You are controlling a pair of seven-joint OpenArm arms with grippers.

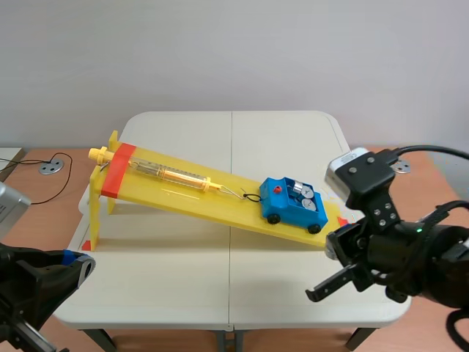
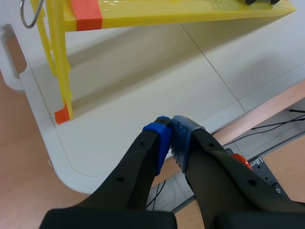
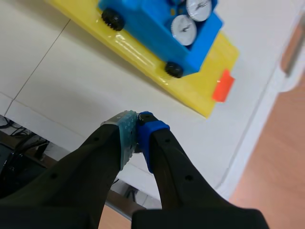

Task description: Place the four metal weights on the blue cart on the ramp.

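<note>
The blue cart (image 1: 294,204) stands near the low end of the yellow ramp (image 1: 190,192), hooked by a string to a spring scale (image 1: 165,172). Round metal weights (image 1: 301,193) sit in its bed; the right wrist view shows the cart (image 3: 157,28) with silver weights (image 3: 183,29) ahead of my right gripper. My right gripper (image 3: 137,125) is shut on nothing, above the table's near right part, in front of the ramp (image 3: 143,52). My left gripper (image 2: 170,130) is shut and empty, low at the table's near left edge, short of the ramp's leg (image 2: 62,71).
The ramp's high end rests on a yellow stand (image 1: 99,202) with red tape bands at the left. The white table (image 1: 183,271) has a seam down the middle. A round metal disc (image 1: 50,167) with a cable lies on the side surface to the left.
</note>
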